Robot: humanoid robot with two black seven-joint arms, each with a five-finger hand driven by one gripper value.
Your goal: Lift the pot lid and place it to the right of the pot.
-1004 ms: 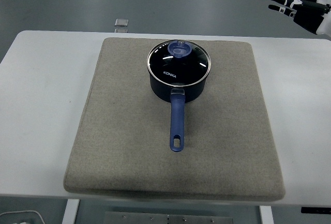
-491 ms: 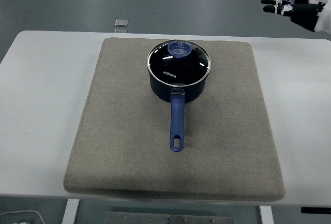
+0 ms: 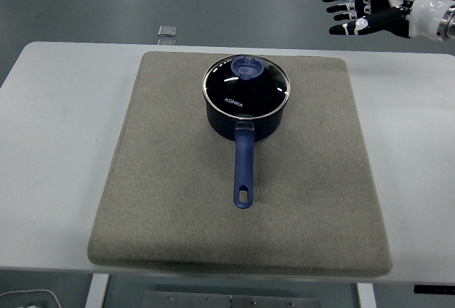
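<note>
Pot lid (image 3: 247, 84) is sitting on the pot (image 3: 245, 112), on the grey mat (image 3: 163, 194). Right hand (image 3: 366, 8) is hovering beyond the counter (image 3: 50, 144), fingers spread, holding nothing.

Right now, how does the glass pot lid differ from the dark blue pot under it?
The round glass pot lid is see-through with a metal rim; the dark blue pot is opaque. The lid has a small blue knob on top; the pot has a long blue handle pointing toward the table's near edge. Both sit untouched on the grey mat, the right robot hand away from both.
</note>
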